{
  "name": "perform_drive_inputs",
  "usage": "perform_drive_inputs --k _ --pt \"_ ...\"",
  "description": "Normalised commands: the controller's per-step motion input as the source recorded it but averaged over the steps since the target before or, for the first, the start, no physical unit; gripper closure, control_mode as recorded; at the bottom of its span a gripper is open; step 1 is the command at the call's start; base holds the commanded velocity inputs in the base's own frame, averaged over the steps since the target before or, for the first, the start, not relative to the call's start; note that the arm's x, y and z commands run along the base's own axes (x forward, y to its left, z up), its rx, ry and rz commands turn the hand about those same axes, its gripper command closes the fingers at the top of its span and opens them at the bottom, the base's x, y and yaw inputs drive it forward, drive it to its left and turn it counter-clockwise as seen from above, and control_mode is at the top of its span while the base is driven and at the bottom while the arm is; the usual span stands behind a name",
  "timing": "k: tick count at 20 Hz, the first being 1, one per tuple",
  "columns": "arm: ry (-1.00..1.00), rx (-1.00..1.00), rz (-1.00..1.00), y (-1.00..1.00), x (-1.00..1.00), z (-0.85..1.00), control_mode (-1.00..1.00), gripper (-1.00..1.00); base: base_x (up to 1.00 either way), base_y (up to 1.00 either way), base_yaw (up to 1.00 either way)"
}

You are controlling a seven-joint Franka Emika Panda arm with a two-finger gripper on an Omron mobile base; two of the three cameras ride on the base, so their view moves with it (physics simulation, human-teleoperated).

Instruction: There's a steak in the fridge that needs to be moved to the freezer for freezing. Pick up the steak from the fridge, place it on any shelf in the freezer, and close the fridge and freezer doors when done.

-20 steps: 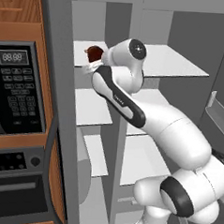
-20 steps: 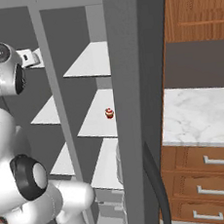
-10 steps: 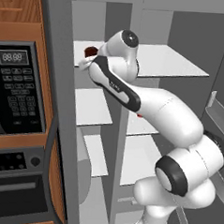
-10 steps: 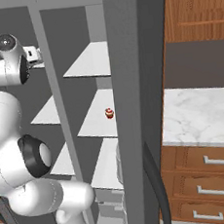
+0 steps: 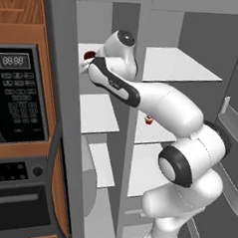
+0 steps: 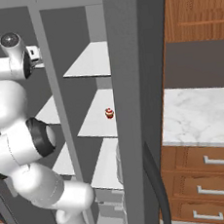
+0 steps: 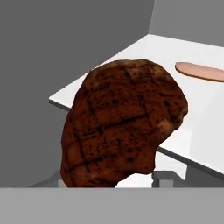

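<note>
steak: dark reddish-brown, grill-marked lump, right in front of the hand camera, over the front edge of a white shelf. In the left base view it shows as a small dark spot at the arm's tip, at the level of the top shelf of the narrow compartment.
gripper: reached up into the freezer, the narrower grey compartment on the left of the unit. Also seen from the right base view, at the same height as the top shelves.
jaws: clenched on the steak; it sits raised off the shelf board right at the hand, fingertips show on either side of the meat.
shelf contact: steak looks clear of the board, can't tell for sure from the hand view.
pale strip: flat pink-tan piece lying on the same shelf, further back, well apart from the steak.
fridge: wider compartment, broad white shelves, door open.
cupcake: tiny red item on the middle fridge shelf; also in the left base view, partly behind the arm.
doors: both open; fridge door with inner bins at the right edge of the left base view.
microwave: black panel in the wood cabinet left of the freezer.
bench: marble top right of the fridge, wooden drawers under it.
</note>
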Motion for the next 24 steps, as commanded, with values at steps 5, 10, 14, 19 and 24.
perform_drive_inputs --k 5,10,14,19,24 --pt "0.12 -0.05 -0.04 0.07 0.53 -0.05 -1.00 1.00 0.00 0.00 0.00" --pt "0.11 -0.08 -0.06 0.22 0.67 -0.09 -1.00 1.00 0.00 0.00 0.00" --pt "0.10 -0.07 -0.06 0.23 0.69 -0.10 -1.00 1.00 0.00 0.00 0.00" --pt "0.06 -0.05 -0.04 0.15 0.49 -0.27 -1.00 -1.00 0.00 0.00 0.00" --pt "0.00 -0.01 0.00 0.02 0.08 -0.16 -1.00 -1.00 0.00 0.00 0.00"
